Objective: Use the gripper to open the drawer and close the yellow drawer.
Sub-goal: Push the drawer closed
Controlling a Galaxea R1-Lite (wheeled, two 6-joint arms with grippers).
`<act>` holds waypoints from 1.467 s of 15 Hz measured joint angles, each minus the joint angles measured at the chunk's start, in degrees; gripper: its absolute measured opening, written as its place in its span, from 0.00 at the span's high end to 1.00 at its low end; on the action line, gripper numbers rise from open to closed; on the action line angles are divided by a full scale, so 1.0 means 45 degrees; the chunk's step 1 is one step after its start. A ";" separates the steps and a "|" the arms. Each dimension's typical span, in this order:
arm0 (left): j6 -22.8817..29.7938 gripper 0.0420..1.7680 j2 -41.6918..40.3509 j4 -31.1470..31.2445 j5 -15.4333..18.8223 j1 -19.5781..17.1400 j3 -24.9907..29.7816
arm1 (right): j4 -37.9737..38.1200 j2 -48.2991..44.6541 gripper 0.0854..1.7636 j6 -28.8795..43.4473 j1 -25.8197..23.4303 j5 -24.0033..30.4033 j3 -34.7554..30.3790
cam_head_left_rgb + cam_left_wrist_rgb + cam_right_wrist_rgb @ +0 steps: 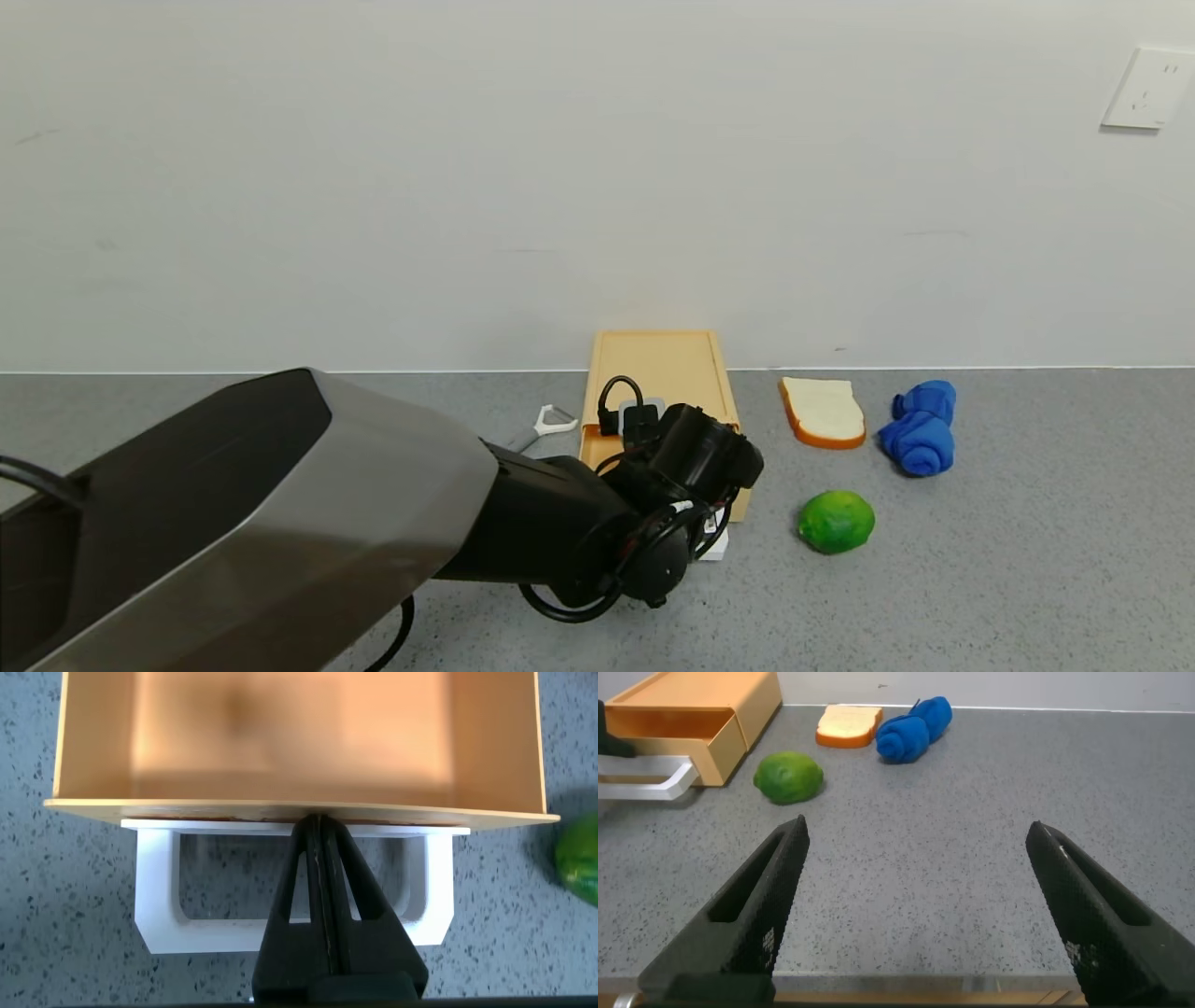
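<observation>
The pale yellow box [658, 369] lies against the back wall. Its drawer [299, 742] is pulled out toward me, with the empty inside showing in the left wrist view. The white loop handle [154, 891] sticks out from the drawer front. My left gripper [316, 823] is shut, its black tip passing over the handle loop and touching the drawer's front edge. In the head view the left arm [691, 457] covers the drawer front. My right gripper [920, 831] is open and empty over bare counter, off to the side; the drawer [682, 737] and handle [645, 777] show in its view.
A green lime [836, 522] lies just right of the drawer front. A bread slice [822, 412] lies behind the lime, and a rolled blue cloth [920, 427] lies farther right. A white peeler [551, 422] lies left of the box. The wall is directly behind the box.
</observation>
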State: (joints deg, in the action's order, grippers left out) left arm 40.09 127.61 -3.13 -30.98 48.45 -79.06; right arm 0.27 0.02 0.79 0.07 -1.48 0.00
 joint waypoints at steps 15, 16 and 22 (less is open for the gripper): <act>-0.1357 0.96 0.1243 -0.0014 0.0461 -0.1027 -0.2308 | -0.0005 0.0000 0.03 0.0000 0.0000 0.0000 0.0000; -0.1476 0.96 0.1289 -0.0019 0.0526 -0.1103 -0.2425 | 0.0000 0.0000 0.03 0.0000 0.0005 0.0000 0.0000; -0.1978 0.96 0.1471 -0.0363 0.0534 -0.1249 -0.2742 | 0.0000 0.0000 0.03 -0.0005 0.0000 0.0000 0.0000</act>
State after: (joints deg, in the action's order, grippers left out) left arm 31.20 134.23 -4.77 -28.57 42.83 -91.39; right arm 0.27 0.02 0.77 0.07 -1.48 0.00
